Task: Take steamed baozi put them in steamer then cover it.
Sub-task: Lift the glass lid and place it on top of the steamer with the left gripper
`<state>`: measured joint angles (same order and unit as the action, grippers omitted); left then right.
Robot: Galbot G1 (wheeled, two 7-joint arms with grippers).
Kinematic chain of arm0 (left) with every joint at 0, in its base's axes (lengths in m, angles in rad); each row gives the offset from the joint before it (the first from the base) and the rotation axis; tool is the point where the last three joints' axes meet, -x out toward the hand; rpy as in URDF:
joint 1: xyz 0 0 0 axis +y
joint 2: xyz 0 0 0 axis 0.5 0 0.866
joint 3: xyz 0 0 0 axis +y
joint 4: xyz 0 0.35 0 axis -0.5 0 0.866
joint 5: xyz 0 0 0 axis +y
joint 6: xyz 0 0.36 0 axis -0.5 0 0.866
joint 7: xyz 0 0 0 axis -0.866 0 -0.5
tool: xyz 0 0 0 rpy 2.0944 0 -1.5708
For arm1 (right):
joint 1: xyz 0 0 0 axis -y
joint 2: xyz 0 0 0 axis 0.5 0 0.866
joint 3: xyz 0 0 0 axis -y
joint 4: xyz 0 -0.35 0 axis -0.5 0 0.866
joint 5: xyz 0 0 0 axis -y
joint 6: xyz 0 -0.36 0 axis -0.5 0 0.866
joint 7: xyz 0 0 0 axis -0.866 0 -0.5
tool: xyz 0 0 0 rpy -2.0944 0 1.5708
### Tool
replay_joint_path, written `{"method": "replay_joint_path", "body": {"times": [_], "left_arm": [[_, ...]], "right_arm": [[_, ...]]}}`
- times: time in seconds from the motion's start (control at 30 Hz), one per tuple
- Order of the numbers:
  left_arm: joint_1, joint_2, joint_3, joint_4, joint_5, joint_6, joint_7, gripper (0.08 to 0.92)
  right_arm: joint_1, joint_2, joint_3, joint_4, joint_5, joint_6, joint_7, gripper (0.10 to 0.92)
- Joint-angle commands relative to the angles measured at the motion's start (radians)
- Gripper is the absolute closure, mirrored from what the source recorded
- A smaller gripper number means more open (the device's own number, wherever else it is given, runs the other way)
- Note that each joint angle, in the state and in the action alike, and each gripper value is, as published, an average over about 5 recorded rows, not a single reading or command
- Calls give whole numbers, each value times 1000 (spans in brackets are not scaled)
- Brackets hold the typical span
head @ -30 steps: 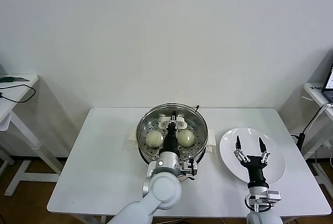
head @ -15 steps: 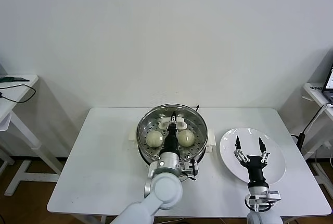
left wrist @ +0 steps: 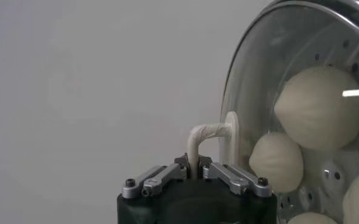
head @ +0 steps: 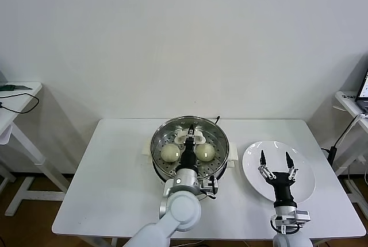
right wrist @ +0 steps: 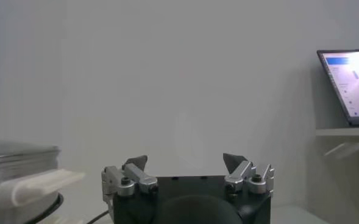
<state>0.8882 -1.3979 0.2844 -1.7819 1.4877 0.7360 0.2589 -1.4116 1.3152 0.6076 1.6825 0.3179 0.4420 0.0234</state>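
Note:
The steamer (head: 156, 143) stands mid-table, a shiny steel pot on a white base. Over its mouth lies the clear glass cover (left wrist: 261, 85). My left gripper (head: 190, 134) is shut on the cover's white handle (left wrist: 211, 135), which shows pinched between the jaws in the left wrist view, where that gripper (left wrist: 193, 171) fills the lower edge. Through the glass I see steamed baozi: two round cream buns (head: 169, 153) (head: 205, 152) in the head view, several (left wrist: 319, 106) in the left wrist view. My right gripper (head: 275, 159) hovers open over the white plate (head: 305, 184), holding nothing.
The white plate lies bare at the table's right. The steamer's white side handle (right wrist: 36, 182) shows in the right wrist view. A side table with a laptop (right wrist: 350, 79) stands to the right, another side table (head: 17, 95) to the left.
The left gripper and the cover's handle have shifted only very slightly over the steamer. The right arm has not moved.

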Motion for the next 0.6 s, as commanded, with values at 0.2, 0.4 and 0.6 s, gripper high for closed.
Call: {"method": "replay_joint_path", "body": {"times": [0.2,0.4,0.6], "left_arm": [[20,3,-1,-31,-3,37,2,810],[55,29,0,-87,-5,36,-5,735],[96,75,-1,-170,-22,47,-9,562]], "right_arm": [[5,-1,-1,-12,-6,4,-1,203],[13,-1,-6,-24,-10,6,-1,203],[16,-3,-12,-26,-11,7,-1,203]]}}
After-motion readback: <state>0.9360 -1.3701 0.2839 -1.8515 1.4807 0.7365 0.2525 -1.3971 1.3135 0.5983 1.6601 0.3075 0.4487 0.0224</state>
